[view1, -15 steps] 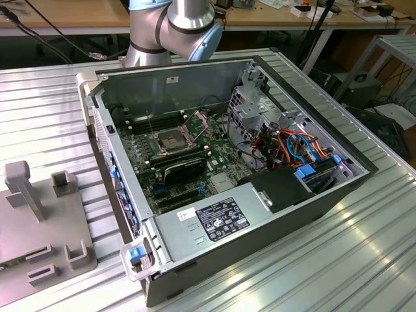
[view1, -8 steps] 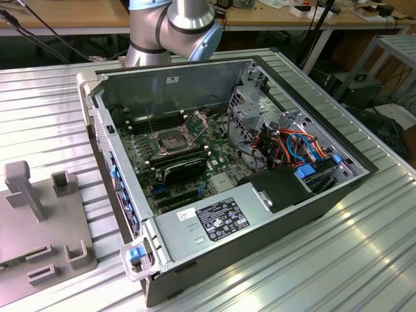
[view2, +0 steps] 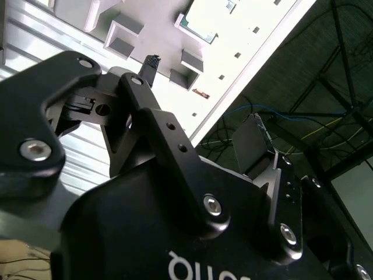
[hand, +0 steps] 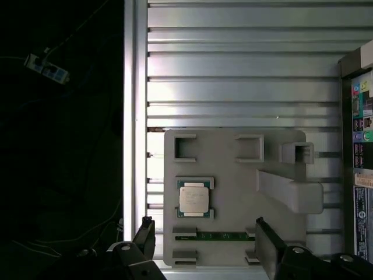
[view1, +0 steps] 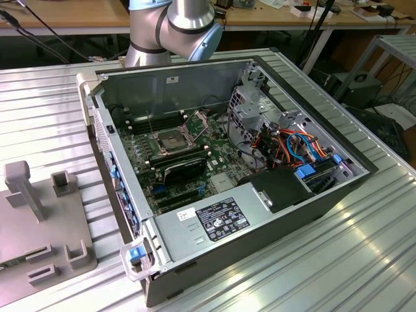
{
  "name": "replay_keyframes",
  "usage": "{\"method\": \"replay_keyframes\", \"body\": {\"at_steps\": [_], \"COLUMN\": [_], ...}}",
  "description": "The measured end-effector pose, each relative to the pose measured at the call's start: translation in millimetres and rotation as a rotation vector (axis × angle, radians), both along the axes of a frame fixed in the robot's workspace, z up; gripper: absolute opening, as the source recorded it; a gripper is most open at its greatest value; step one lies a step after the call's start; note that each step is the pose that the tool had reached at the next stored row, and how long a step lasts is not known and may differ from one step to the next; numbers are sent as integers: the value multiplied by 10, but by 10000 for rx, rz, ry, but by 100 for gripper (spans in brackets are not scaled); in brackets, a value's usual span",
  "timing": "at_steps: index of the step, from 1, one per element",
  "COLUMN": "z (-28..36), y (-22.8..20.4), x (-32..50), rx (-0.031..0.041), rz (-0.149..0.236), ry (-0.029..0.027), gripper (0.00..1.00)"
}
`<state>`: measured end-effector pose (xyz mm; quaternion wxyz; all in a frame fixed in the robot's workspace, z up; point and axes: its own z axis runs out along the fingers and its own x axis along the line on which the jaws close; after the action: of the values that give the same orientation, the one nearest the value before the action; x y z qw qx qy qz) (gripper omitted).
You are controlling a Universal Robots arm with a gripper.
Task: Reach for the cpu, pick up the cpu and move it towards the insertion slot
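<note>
On the near side, at the exterior view's left, a grey fixture plate [view1: 26, 240] lies on the ribbed aluminium table [view1: 338, 260]. In the first wrist view the cpu [hand: 194, 198] sits flat in a recess of that plate, with a green memory stick [hand: 224, 236] lying just beside it. The gripper [hand: 203, 221] hangs above the plate, its two black fingers [hand: 265, 248] spread wide with nothing between them, and the cpu is untouched. Farther in, the open computer case [view1: 260, 240] stands on the table, its silver power supply box [view1: 188, 227] nearest. Beyond the box is the insertion slot [view1: 170, 140], its retention plate [view1: 197, 120] tipped up. The arm [view1: 179, 26] rises behind the case's far wall.
</note>
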<state>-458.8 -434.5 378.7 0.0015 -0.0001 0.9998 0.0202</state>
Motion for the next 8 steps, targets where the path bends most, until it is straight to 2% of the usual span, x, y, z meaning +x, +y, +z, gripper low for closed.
{"method": "replay_keyframes", "body": {"at_steps": [5, 8], "z": [-20, -35], "y": [0, 0], "x": [0, 0], "rx": [-1, 0], "rz": [0, 0], "ry": [37, 40], "gripper": [78, 78]}}
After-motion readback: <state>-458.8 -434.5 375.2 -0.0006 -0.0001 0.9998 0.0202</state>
